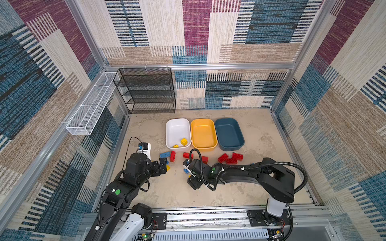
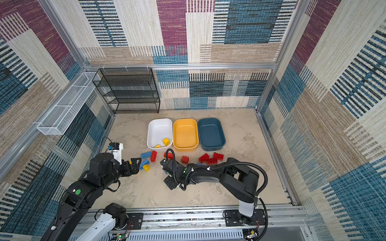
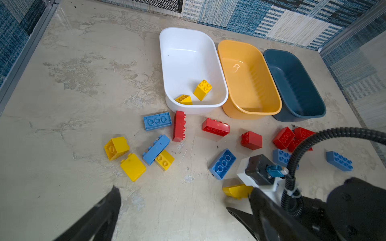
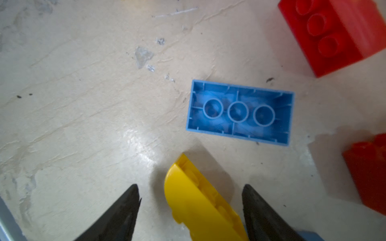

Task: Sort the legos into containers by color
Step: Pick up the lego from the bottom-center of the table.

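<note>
**Pincer poised over yellow arch**

Tabletop (image 1: 240,187) first: sandy, scuffed, loose legos strewn along the front of the tubs. At the far side, three containers side by side: white tub (image 1: 177,127), yellow-orange tub (image 1: 203,133), dark teal tub (image 1: 228,133). Two yellow bricks (image 1: 184,141) down in the white one, nothing in the other two. Going by that, white for yellow.

Left gripper (image 3: 172,198) spread wide, empty, hovering over bare table just short of a yellow-and-blue huddle (image 3: 146,154). Red cluster (image 1: 229,158) well apart, in front of the teal tub.

Right gripper (image 4: 190,187) low at mid-table, jaws partly open, straddling the yellow arched brick (image 4: 198,204). Clear gap on the left side only, nothing gripped yet. Just beyond it, a blue brick (image 4: 240,112) lying studs down.

Now the squeeze, and worth getting right:
- Centre on the arch for an even touch from both fingertips (image 4: 125,208).
- Watch the curved back, seemingly facing one finger. Probably slippery, with a fair chance of a skid into that blue brick.
- Twist the wrist a touch for flat faces if possible.
- Close firmly and lift straight up.
- Clear the white tub's near wall and release low beside the two yellows.
</note>
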